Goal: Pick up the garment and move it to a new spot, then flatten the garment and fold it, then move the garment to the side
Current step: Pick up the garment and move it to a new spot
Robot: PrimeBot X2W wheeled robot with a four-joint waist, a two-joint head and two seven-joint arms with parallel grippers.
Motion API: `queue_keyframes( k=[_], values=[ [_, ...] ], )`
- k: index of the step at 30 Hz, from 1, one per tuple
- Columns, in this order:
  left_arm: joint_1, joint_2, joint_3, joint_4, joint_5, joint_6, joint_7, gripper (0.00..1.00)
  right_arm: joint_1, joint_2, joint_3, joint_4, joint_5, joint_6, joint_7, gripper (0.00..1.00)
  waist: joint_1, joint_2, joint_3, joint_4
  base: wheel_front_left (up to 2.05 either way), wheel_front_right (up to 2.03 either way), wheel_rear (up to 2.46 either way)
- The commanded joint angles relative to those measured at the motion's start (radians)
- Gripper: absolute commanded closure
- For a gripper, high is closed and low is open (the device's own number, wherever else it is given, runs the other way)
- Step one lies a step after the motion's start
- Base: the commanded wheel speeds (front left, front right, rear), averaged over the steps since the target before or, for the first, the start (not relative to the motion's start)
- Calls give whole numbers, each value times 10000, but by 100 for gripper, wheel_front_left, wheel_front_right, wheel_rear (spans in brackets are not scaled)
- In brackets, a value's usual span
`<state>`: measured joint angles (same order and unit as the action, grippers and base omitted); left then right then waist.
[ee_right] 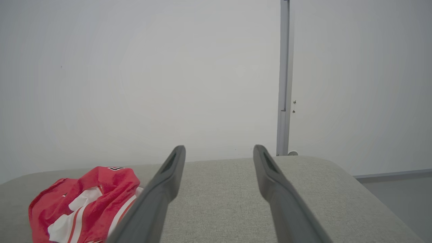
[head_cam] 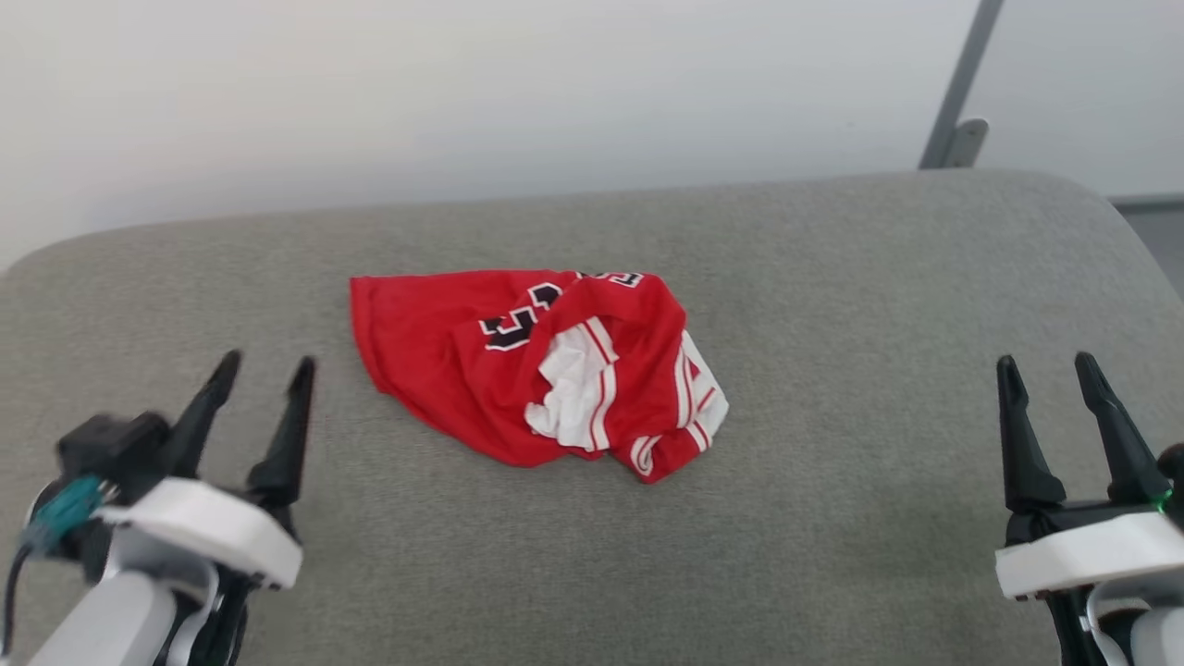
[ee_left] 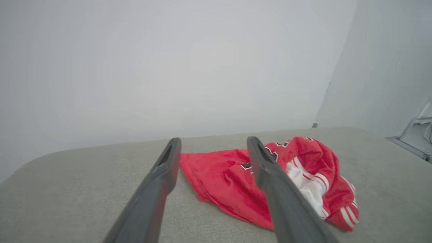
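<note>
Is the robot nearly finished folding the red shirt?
Not nearly. Nothing looks done: the garment lies crumpled in a heap on the grey cushion. In hand: nothing, the left gripper and right gripper stand open on either side, not touching it. Still to do: picking up, moving, flattening, folding, setting aside.

The crumpled red jersey shirt with white sleeves is thin, soft cloth, matt and finely creased. Its black, white-edged numerals lie flat on the fabric. The grey counter with rounded corners is covered in coarse woven cloth, matt and faintly flecked. The left gripper and right gripper have long dark fingers that look like smooth, matt plastic, set in white housings of smooth plastic with a slight sheen. The pale wall is smooth and matt, and the slim grey post against it looks like dull-finished metal.
</note>
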<state>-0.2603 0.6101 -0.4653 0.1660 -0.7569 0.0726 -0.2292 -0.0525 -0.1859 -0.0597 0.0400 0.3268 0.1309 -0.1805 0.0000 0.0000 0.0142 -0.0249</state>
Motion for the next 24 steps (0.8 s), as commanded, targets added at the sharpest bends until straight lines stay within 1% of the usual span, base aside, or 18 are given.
queue_keyframes(
  k=[1, 5, 8, 11, 17, 22, 24],
  values=[
    [499, 31, 275, -238, -89, 126, -196, 0, 168, 9, -79, 28, 6, -3, -31, 0, 0, 0, -154, 224, 0, 0, 0],
    [1029, 8, 585, -434, 49, 190, -317, 0, 273, 19, -194, 6, 15, -5, -41, 0, 0, 0, -200, 403, 0, 0, 0],
    [1510, -148, 943, -525, 171, 137, -353, 0, 352, 58, -235, -2, -17, -3, -56, 0, 0, 0, -219, 517, 0, 0, 0],
    [1917, -440, 1514, -719, 446, 44, -365, 0, 398, 80, -271, -31, -42, -5, -64, 0, 0, 0, -230, 623, 0, 0, 0],
    [2792, -1186, 2637, -817, 1143, -285, -367, 0, 426, 92, -335, -83, -54, -5, -60, 0, 0, 0, -228, 751, 0, 0, 0],
    [3315, -1775, 3363, -800, 1777, -757, -369, 0, 526, 158, -426, -90, -75, -3, -81, 0, 0, 0, -228, 858, 0, 0, 0],
    [3456, -2032, 3658, -759, 1863, -944, -368, 0, 570, 205, -437, -89, -80, -3, -91, 0, 0, 0, -225, 892, 0, 0, 0]
  ],
)
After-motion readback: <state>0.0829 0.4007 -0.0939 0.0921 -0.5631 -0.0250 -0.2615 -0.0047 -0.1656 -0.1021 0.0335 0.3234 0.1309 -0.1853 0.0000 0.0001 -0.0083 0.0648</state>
